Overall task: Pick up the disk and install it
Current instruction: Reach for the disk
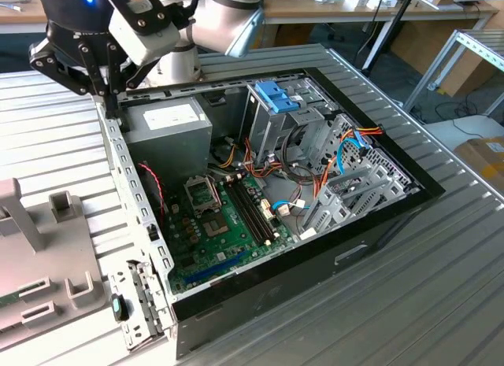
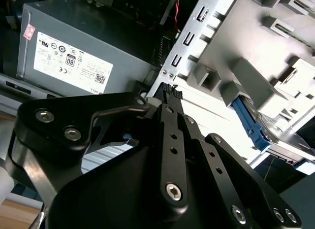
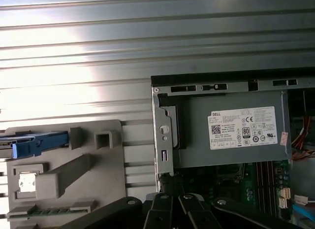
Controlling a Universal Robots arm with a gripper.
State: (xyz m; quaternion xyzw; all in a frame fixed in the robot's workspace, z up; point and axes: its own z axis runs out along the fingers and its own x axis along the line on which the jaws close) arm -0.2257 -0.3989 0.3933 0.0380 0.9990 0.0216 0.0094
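Pickup stage: the disk is not yet grasped.
The gripper (image 2: 170, 91) hangs over the case's (image 1: 331, 252) perforated wall, its fingers (image 2: 172, 135) closed together on nothing. The disk (image 3: 34, 144), in its blue carrier, lies in the grey holder (image 3: 93, 165) just outside the case, well apart from the gripper. By my judgement, grasping it calls for opened fingers lined up squarely over the carrier.

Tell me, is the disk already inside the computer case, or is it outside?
Outside. In both wrist views the disk rests on the grey fixture beside the case.
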